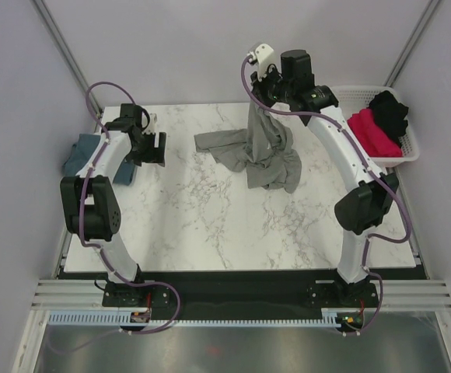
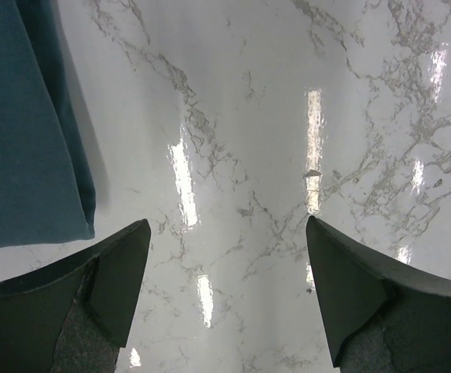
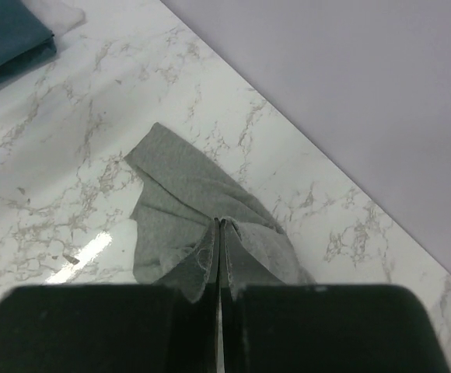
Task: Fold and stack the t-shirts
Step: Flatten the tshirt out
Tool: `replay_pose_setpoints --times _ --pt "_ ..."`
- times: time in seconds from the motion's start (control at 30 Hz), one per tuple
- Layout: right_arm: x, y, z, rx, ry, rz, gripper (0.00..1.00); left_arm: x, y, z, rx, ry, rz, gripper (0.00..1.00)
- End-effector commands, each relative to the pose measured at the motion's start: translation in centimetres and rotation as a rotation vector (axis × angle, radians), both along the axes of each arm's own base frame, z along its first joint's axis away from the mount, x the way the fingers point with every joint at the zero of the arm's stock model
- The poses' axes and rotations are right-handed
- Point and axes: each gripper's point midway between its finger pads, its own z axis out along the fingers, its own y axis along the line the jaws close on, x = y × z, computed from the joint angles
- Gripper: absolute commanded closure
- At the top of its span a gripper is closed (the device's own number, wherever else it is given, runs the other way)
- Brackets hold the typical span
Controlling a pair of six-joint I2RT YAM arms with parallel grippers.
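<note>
Right wrist view: grey shirt pinched in shut jaws

The jaws of the right gripper point(image 3: 219, 227) are pressed fully together on a fold of the grey t-shirt point(image 3: 180, 194). From that pinch the cloth is hung downward, its long axis near upright. Its lower part is spread crumpled on the marble table point(image 1: 210, 225), with one flap stretched out to the left. The jaws of the left gripper point(image 2: 227, 233) are held wide apart above the marble, with nothing between them. Beside it, at the table's left edge, a folded teal-blue t-shirt point(image 2: 23, 116) is laid. A magenta-pink t-shirt point(image 1: 372, 134) and a black t-shirt point(image 1: 390, 110) are seen in a white basket point(image 1: 409, 149) at the right.
</note>
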Motion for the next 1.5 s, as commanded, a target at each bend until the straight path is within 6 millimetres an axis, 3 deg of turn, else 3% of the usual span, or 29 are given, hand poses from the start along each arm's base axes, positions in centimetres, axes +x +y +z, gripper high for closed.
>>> replay_pose_setpoints --times 0.0,0.03,0.1,0.13,0.17,0.23,0.33,0.37,0.43,0.47,0.63,0.73,0.77,0.93,1.0,1.07,1.1,1.17,1.33,1.47 --pt "-0.6 1.9 6.2 0.124 -0.113 0.051 1.00 -0.1 -1.2 2.0 -0.053 -0.055 -0.065 0.11" --pt "-0.5 2.0 9.0 0.165 -0.172 0.045 1.00 -0.3 -1.5 2.0 -0.075 -0.053 -0.071 0.11" --pt "0.2 2.2 11.0 0.196 -0.226 0.033 1.00 -0.9 -2.7 2.1 -0.125 -0.046 -0.097 0.12" --pt "0.3 1.9 14.1 0.223 -0.314 0.026 1.00 -1.0 -3.2 2.1 -0.133 -0.043 -0.106 0.12" --pt "0.7 1.7 15.0 0.229 -0.353 0.004 1.00 -1.3 -4.4 2.4 -0.169 -0.044 -0.143 0.13" --pt "1.3 0.2 18.8 0.238 -0.487 -0.075 1.00 -1.6 -5.9 3.0 -0.196 -0.058 -0.210 0.14" --pt "2.7 -2.8 21.1 0.168 -0.643 -0.215 1.00 -1.8 -9.0 3.0 -0.209 -0.046 -0.325 0.14" --pt "2.8 -3.8 21.5 0.125 -0.687 -0.244 1.00 -1.7 -11.0 3.7 -0.231 -0.056 -0.378 0.13" --pt "4.1 -5.7 20.7 0.077 -0.691 -0.319 1.00 -1.6 -13.2 3.4 -0.255 -0.040 -0.435 0.13" --pt "4.2 -6.3 20.5 0.066 -0.689 -0.333 1.00 -1.5 -15.4 3.9 -0.265 -0.053 -0.493 0.12" --pt "7.1 -10.8 15.0 0.039 -0.552 -0.451 1.00 -1.5 -21.9 1.2 -0.314 0.019 -0.621 0.13" --pt "8.0 -12.1 11.9 -0.019 -0.498 -0.478 1.00 -1.3 -24.4 0.0 -0.303 0.031 -0.666 0.13" --pt "8.4 -12.5 10.5 -0.052 -0.476 -0.500 1.00 -1.3 -25.0 -1.3 -0.299 0.057 -0.674 0.13" --pt "9.5 -15.4 8.6 -0.067 -0.435 -0.581 1.00 -2.2 -28.8 -2.7 -0.290 0.079 -0.739 0.13" --pt "9.6 -15.8 8.2 -0.072 -0.427 -0.583 1.00 -2.1 -29.6 -4.2 -0.269 0.095 -0.747 0.13" --pt "9.6 -15.8 7.9 -0.072 -0.420 -0.582 1.00 -1.1 -30.7 -4.3 -0.247 0.067 -0.756 0.13" --pt "9.7 -15.8 7.8 -0.071 -0.418 -0.580 1.00 -0.9 -31.0 -5.6 -0.230 0.079 -0.761 0.13" --pt "9.6 -15.7 7.8 -0.063 -0.411 -0.573 1.00 0.5 -31.8 -5.3 -0.198 0.030 -0.770 0.15" --pt "9.5 -15.2 7.7 -0.045 -0.401 -0.553 1.00 3.8 -31.2 -6.5 -0.085 -0.043 -0.726 0.17" --pt "9.4 -15.1 7.4 -0.049 -0.391 -0.550 1.00 4.5 -30.4 -6.4 -0.054 -0.055 -0.704 0.18"
